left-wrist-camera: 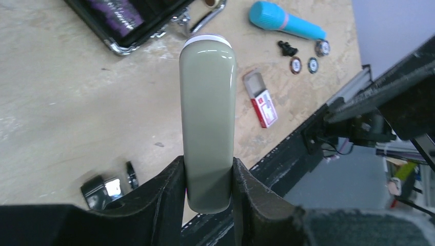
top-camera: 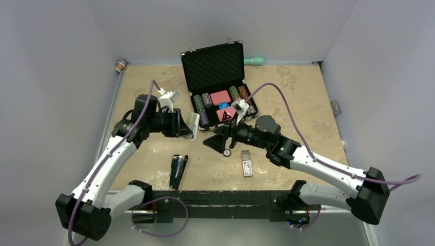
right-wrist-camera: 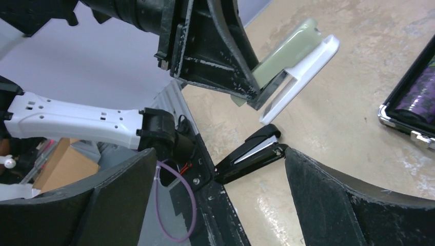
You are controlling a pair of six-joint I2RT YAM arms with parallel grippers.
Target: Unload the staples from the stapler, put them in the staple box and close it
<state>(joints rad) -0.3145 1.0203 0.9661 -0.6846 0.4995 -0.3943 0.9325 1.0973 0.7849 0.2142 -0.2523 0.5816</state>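
The black stapler (top-camera: 178,171) lies on the table near the front edge, between the two arms. In the right wrist view (right-wrist-camera: 251,154) it is slightly agape, with its silvery rail showing. Its end shows in the left wrist view (left-wrist-camera: 105,188). No gripper touches it. My left gripper (top-camera: 187,125) is shut on a sage-green and white oblong object (left-wrist-camera: 208,113) and holds it above the table. My right gripper (top-camera: 215,142) is open and empty, above the table to the right of the stapler; its jaws stand wide apart in the right wrist view (right-wrist-camera: 220,154).
An open black poker case (top-camera: 218,82) with chips and cards stands at the back. A red-and-white box (top-camera: 247,166) lies right of the stapler. A loose chip (top-camera: 226,152) lies under my right gripper. A teal cylinder (left-wrist-camera: 284,20) and several chips (left-wrist-camera: 302,59) lie nearby.
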